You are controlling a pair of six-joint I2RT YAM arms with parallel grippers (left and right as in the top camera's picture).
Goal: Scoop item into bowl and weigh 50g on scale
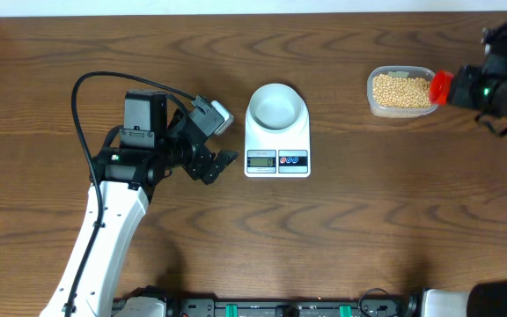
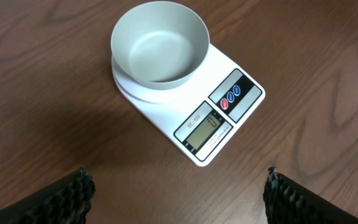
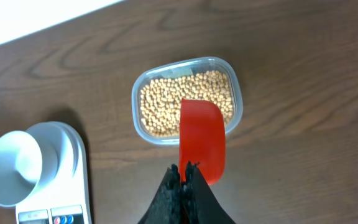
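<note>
Near the far right corner of the table, a clear plastic tub held the soybeans in a loose, level bed. The right claw was shut tight on the handle of a red scoop. Its empty cup hung over the tub's near side; contact with the beans could not be confirmed.

Near the middle of the table stood the digital scale, with the grey-white bowl seated on its platform, empty. The left claw stood wide open beside the scale's left edge, holding nothing.

Assessment: the beans were judged small, hard, smooth and light, apt to roll and scatter. They were best taken by scoop only, carried level. The scoop looked rigid, and the handle was the proper hold. The bowl looked light and liable to shift if knocked.
</note>
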